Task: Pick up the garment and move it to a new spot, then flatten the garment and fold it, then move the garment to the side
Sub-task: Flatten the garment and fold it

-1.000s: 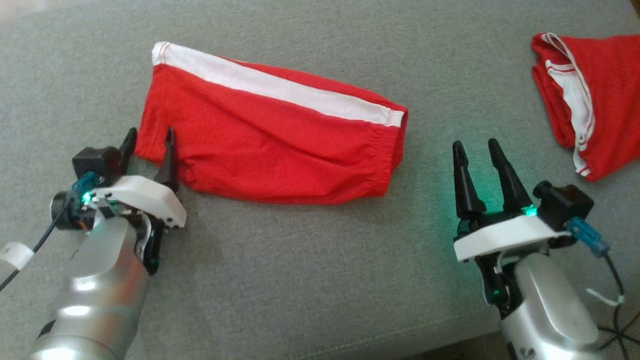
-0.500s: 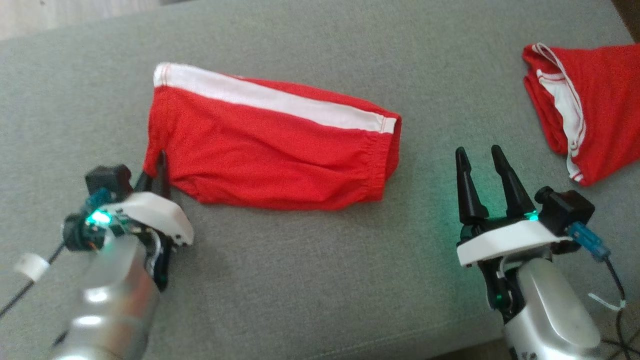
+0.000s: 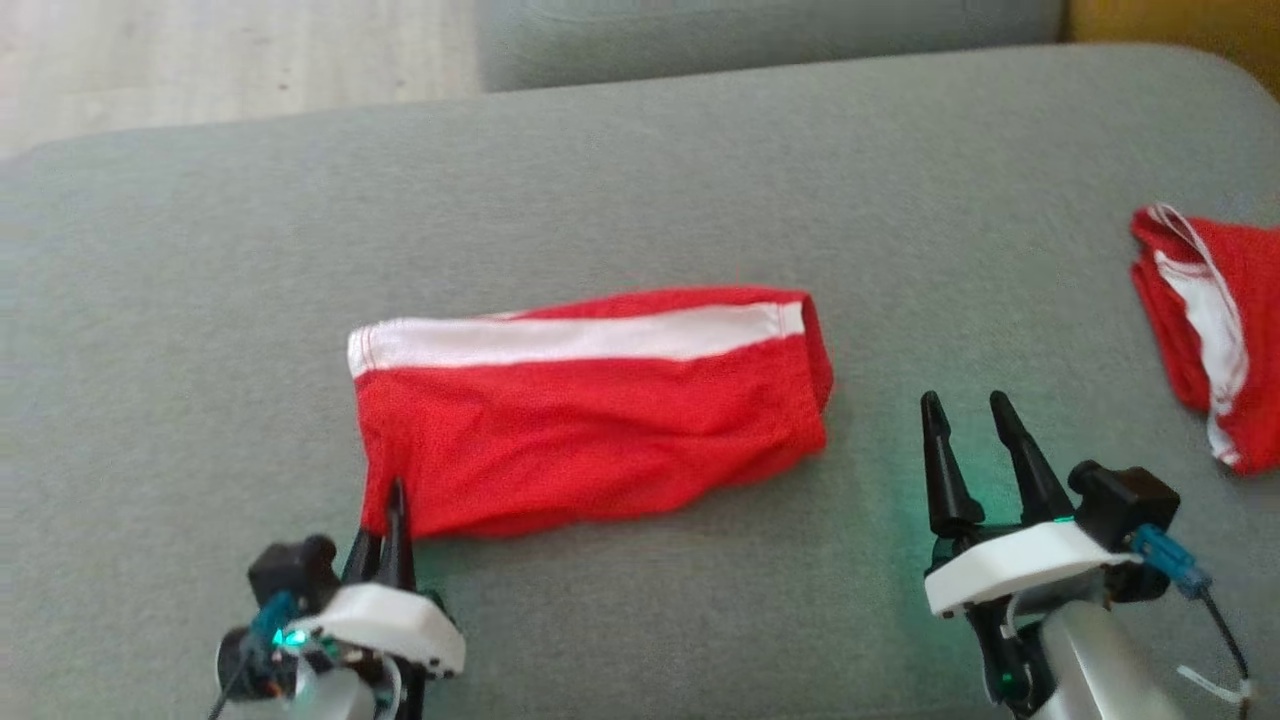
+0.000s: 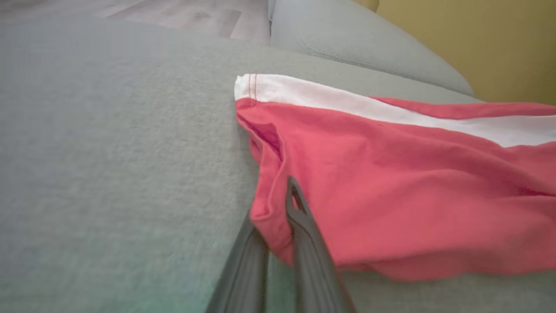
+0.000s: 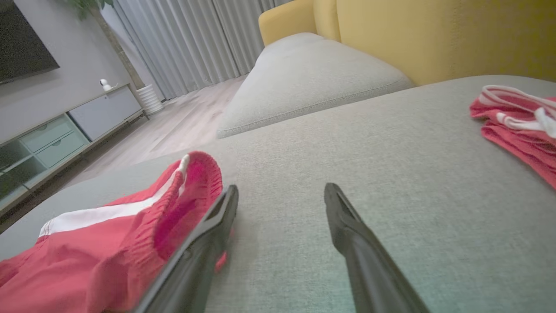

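Second red garment (image 3: 1250, 290) cut by right edge (head view), corner of shorts (image 3: 590, 420) hidden inside left hand (image 3: 392, 510)

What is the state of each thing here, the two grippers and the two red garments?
left gripper: shut on the near left corner of the red shorts.
right gripper: open, holding nothing.
red shorts: lying on the grey cushion, lightly wrinkled, one corner pinched.
second red garment: folded at the right, untouched.

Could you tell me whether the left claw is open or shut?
Shut: the left claw is clamped on the near corner of the red shorts, cloth between its jaws.
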Tool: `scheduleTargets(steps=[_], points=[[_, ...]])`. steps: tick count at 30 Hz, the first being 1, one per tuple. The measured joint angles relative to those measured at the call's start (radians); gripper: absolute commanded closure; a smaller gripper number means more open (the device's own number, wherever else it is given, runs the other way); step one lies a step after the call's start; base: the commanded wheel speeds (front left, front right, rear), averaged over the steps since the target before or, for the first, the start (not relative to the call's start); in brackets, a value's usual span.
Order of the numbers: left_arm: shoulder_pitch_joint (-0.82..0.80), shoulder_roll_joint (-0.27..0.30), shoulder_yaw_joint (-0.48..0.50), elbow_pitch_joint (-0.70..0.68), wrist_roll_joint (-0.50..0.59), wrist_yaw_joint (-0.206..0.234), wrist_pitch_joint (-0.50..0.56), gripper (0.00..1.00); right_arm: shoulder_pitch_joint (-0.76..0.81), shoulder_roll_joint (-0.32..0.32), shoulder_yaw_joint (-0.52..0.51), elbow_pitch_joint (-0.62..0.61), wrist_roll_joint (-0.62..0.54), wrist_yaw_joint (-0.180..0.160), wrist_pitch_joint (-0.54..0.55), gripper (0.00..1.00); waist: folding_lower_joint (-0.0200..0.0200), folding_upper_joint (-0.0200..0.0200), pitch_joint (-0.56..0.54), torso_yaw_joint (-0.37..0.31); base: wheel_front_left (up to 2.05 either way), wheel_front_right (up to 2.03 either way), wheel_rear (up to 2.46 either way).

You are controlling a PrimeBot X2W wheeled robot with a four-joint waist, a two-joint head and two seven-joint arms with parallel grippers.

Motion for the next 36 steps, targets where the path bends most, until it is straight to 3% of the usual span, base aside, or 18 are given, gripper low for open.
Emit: scheduleTargets(steps=[4,5,6,15,24,31,32,34,35,36], points=[[0.055,-0.010,0.019,-0.053,0.022,0.004,0.000,0.99,-0.002,0.000,0.041,-0.002,-0.002,0.000,0.000,0.00,0.0000,0.0000,-0.009,0.037,0.00,0.00,0.00],[0.055,-0.010,0.019,-0.053,0.022,0.004,0.000,0.56,-0.002,0.000,0.041,-0.002,-0.002,0.000,0.000,0.00,0.0000,0.0000,-0.009,0.037,0.00,0.00,0.00],[0.065,-0.014,0.029,-0.067,0.032,0.009,0.000,0.00,-0.004,0.000,0.057,-0.007,-0.002,0.000,0.000,0.00,0.0000,0.0000,-0.007,0.044,0.00,0.00,0.00],[0.073,-0.024,0.066,-0.149,0.077,0.008,0.000,0.00,-0.135,0.000,0.185,-0.002,-0.032,0.000,0.000,0.00,0.0003,0.0000,0.030,0.077,0.00,0.00,0.00],[0.067,-0.026,0.035,-0.151,0.067,-0.001,0.000,0.00,-0.199,-0.001,0.160,0.275,-0.078,0.000,0.000,0.00,0.0003,0.0000,0.069,0.118,0.00,0.00,0.00],[0.064,-0.026,0.033,-0.155,0.064,-0.001,0.000,0.00,-0.265,-0.004,0.244,0.371,0.057,0.000,-0.004,0.00,0.0003,0.0000,0.107,0.136,0.00,0.00,0.00],[0.063,-0.027,0.033,-0.155,0.065,-0.001,0.000,0.00,-0.276,-0.005,0.258,0.379,0.082,0.000,-0.005,0.07,0.0003,0.0000,0.111,0.137,0.00,0.00,0.00],[0.060,-0.027,0.033,-0.155,0.065,-0.001,0.000,0.00,-0.295,-0.008,0.289,0.389,0.125,0.000,-0.006,0.52,0.0002,0.0000,0.116,0.138,0.00,0.00,0.00],[0.059,-0.027,0.033,-0.155,0.065,-0.001,0.000,0.00,-0.305,-0.008,0.299,0.397,0.144,0.000,-0.006,0.85,0.0003,0.0000,0.118,0.138,0.00,0.00,0.00],[0.058,-0.027,0.033,-0.155,0.066,-0.001,0.000,0.00,-0.312,-0.009,0.309,0.402,0.165,0.000,-0.006,1.00,0.0003,0.0000,0.119,0.139,0.00,0.00,0.00]])
